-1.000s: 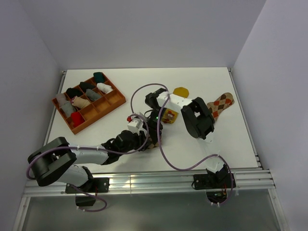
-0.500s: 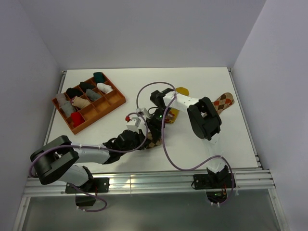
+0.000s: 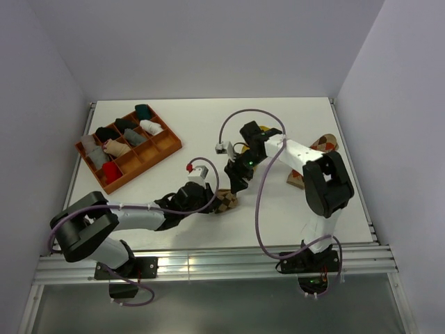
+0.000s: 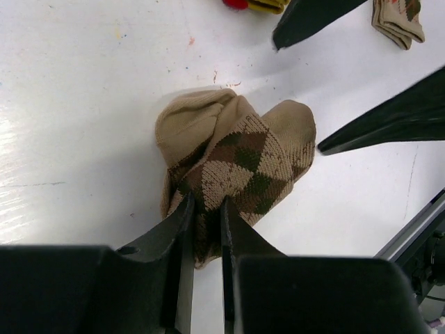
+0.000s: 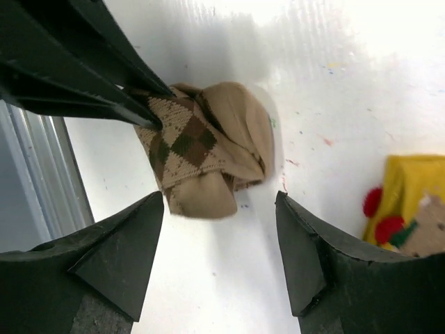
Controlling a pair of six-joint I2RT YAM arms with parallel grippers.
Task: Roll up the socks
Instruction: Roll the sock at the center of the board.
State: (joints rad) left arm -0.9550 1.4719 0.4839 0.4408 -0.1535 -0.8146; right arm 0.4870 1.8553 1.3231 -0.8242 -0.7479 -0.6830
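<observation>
The brown-and-cream argyle sock lies bundled on the white table, also in the top view and the right wrist view. My left gripper is shut on its near edge; it shows in the top view. My right gripper is open and empty, just above and behind the bundle. The mustard yellow sock with red label lies behind it, mostly hidden by the right arm in the top view. The orange-brown-cream argyle sock lies at the right, partly hidden by the right arm.
An orange divided tray at the back left holds several small plain bundles in black, grey, white, teal and red. The table's front edge with its metal rail runs just below the arms.
My right gripper has let go and swung right and back, now open over the bundle. The left gripper has barely moved, but has closed on the brown-and-cream sock.
</observation>
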